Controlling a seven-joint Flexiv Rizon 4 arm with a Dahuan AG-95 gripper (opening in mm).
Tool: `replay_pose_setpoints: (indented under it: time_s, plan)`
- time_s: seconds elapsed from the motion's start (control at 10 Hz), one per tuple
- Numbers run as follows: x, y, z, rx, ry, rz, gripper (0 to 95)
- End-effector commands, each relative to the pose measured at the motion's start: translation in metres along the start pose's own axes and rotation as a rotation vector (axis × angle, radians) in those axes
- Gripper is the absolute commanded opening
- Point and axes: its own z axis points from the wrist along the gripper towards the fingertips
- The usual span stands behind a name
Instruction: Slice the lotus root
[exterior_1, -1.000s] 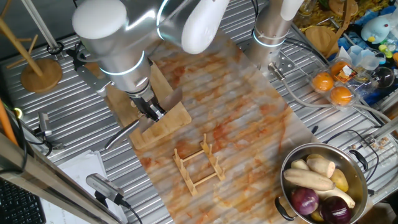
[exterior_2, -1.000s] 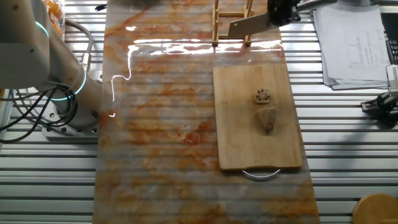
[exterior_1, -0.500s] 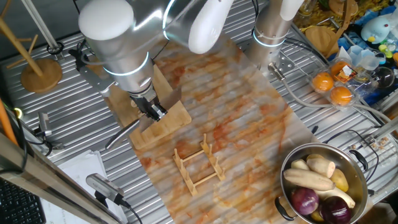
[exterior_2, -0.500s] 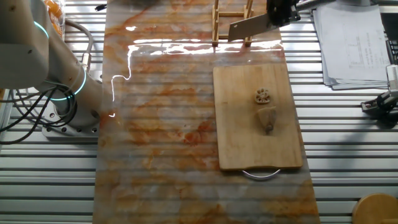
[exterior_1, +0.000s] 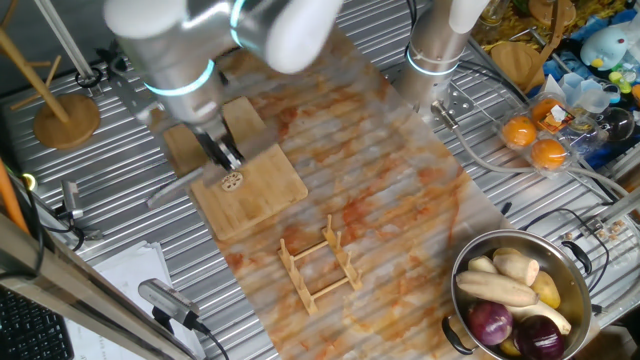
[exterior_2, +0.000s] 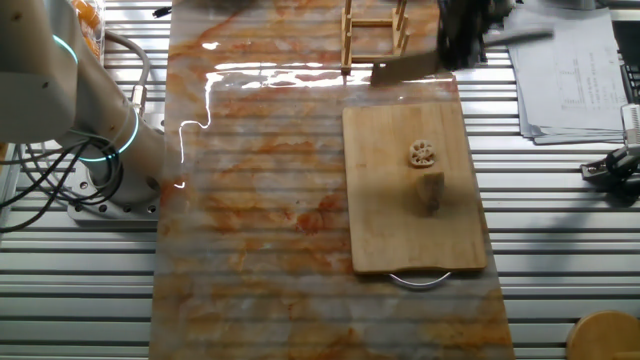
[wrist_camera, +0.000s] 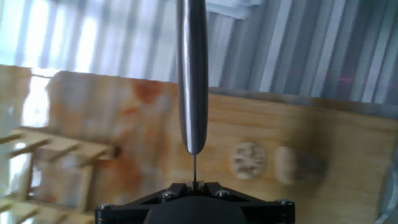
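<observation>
A thin round lotus root slice (exterior_2: 423, 152) with dark holes lies on the wooden cutting board (exterior_2: 390, 230), and the stubby tan chunk (exterior_2: 428, 192) sits just in front of it. In one fixed view only the slice (exterior_1: 232, 181) shows on the board (exterior_1: 260, 190). My gripper (exterior_2: 460, 38) is shut on a knife (exterior_2: 405, 68), held above the board's far edge, apart from the root. It also shows in one fixed view (exterior_1: 220, 152). In the hand view the knife (wrist_camera: 191, 74) stands edge-on from my gripper (wrist_camera: 194, 185), left of the slice (wrist_camera: 247, 160) and chunk (wrist_camera: 298, 165).
A wooden rack (exterior_1: 318, 262) stands on the mat beyond the board. A steel pot (exterior_1: 470, 330) holds pale roots and purple onions. Papers (exterior_2: 570, 70) lie beside the board. A second arm's base (exterior_2: 110, 150), oranges (exterior_1: 535, 140) and a wooden stand (exterior_1: 65, 115) sit around the edges.
My arm has swung away with the knife, blurred by motion, and the slice now shows in one fixed view. The blade sits a little nearer the board's far edge. The root has not moved.
</observation>
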Motion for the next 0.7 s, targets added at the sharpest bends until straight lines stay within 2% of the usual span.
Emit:
replay_pose_setpoints:
  time_s: [0.1,0.3,0.5,0.7]
  plan:
    - [0.005,-0.072,0.016,0.001,-0.011,-0.11,0.0]
    - [0.006,-0.089,0.025,0.021,-0.032,-0.107,0.0]
    - [0.007,-0.092,0.031,0.029,-0.038,-0.097,0.0]
    - [0.007,-0.092,0.031,0.023,-0.034,-0.101,0.0]
